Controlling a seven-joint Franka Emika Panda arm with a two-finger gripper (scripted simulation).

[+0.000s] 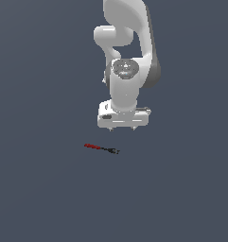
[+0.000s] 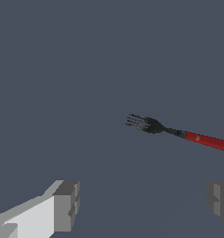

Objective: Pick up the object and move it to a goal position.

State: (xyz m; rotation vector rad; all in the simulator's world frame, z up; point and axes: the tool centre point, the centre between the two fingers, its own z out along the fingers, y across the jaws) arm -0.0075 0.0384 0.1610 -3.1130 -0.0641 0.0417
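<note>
A: Quick pass. What's the object?

B: A fork (image 1: 101, 148), red handle, black neck and tines. The wrist view shows the tines clearly (image 2: 178, 131). It lies flat on the dark grey floor (image 1: 39, 198).

A: Where is it relative to the gripper?

B: In the exterior view the gripper (image 1: 122, 128) hangs above the floor, pointing down. The fork sits lower in that picture and a bit toward the exterior view's left of the fingertips, near but apart. No contact. The handle end points to the exterior view's left and the tines end lies nearer the gripper.

A: Gripper state?

B: Spread wide. The wrist view shows the two fingers (image 2: 64, 207) far apart with bare floor between them (image 2: 141, 204). Nothing is held. The fork lies beyond the gap, off toward one finger's side, not between the pads.

A: Any writing, brand, label?

B: None readable. The arm (image 1: 127, 42) is plain white with grey joints. There are two small pale dots on the red handle in the wrist view, maybe rivets, can't tell.

A: Handle fully in view?

B: Not in the wrist view, the picture edge cuts it off. The exterior view shows the whole fork, but tiny.
</note>
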